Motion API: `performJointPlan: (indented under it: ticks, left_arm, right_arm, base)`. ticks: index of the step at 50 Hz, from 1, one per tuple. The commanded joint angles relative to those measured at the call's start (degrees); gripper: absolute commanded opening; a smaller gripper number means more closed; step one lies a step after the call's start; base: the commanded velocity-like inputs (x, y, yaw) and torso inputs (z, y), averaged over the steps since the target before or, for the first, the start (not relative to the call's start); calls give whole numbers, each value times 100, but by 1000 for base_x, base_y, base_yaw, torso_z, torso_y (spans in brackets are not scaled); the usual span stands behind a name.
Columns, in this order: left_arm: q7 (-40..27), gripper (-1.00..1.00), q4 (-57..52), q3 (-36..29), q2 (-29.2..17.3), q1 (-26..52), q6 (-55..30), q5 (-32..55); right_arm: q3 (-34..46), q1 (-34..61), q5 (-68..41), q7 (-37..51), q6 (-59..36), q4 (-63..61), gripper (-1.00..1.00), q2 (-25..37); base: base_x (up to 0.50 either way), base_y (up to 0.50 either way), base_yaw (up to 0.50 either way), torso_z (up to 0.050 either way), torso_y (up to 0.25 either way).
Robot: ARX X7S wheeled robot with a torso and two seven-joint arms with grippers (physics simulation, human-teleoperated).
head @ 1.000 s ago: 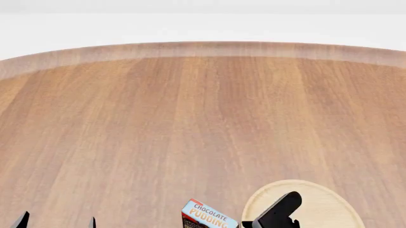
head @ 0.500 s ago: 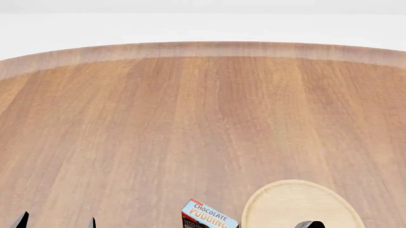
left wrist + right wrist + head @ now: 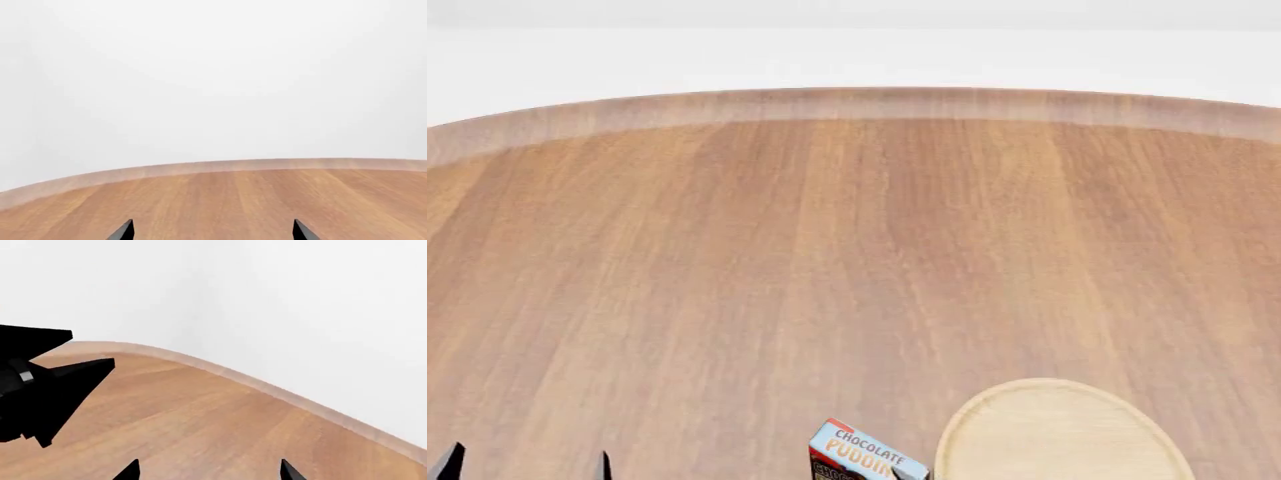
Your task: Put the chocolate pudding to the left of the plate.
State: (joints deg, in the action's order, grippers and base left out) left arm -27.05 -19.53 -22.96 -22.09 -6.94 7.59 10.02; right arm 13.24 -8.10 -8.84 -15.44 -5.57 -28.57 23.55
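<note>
Chocolate pudding (image 3: 866, 455) stands on the table (image 3: 827, 250) at the near edge of the head view, just left of the plate (image 3: 1054, 430). A narrow gap seems to separate box and rim, though the frame cuts off the box's base, so contact cannot be ruled out. By position alone the task looks essentially met.

Left end effector (image 3: 523, 464): two dark fingertips poke up at the near left, well apart from the box. Fingers spread wide with nothing between them; the left wrist view (image 3: 212, 231) shows the same open span over bare wood.

Right end effector (image 3: 208, 470): almost absent from the head view, just a dark fingertip showing at the bottom edge, in front of the box. Its own wrist camera shows two tips set apart, nothing gripped. A black shape at that picture's edge is probably the other arm; cannot confirm.

Risks, as judged:
- Any left arm sweep toward the right along the near edge could clip the box and push it onto the plate or tip it.
- The box reads slightly turned; a nudge at its top could topple it.
- The right arm is almost out of the head camera's sight, so a return pass would start nearly blind.

Containers: the plate is the only one, and nothing lies on its visible part.
</note>
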Motion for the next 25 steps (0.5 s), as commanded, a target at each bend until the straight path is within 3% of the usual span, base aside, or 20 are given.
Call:
performJointPlan:
  ticks: [1, 13, 20, 25]
  left_arm:
    - [-121, 100, -228, 52, -57, -135, 116, -99]
    - [-1005, 100, -1488, 371, -219, -1107, 820, -1711]
    - [-1224, 100, -1754, 401, -252, -1468, 1164, -2282]
    - [-1311, 100, -1825, 432, -371, -1620, 1549, -2232]
  right_arm:
    - [174, -679, 689, 694, 647, -809, 100, -242]
    - [457, -1443, 1964, 1351, 1735, -1258, 100, -457]
    - [565, -1696, 2326, 1510, 2079, -1368, 100, -436]
    - [575, -1806, 2305, 1613, 2389, -1422, 100, -365]
  base:
    - [0, 0, 0, 0, 0]
    - [0, 0, 0, 0, 0]
    - [0, 0, 0, 0, 0]
    - [0, 0, 0, 0, 0]
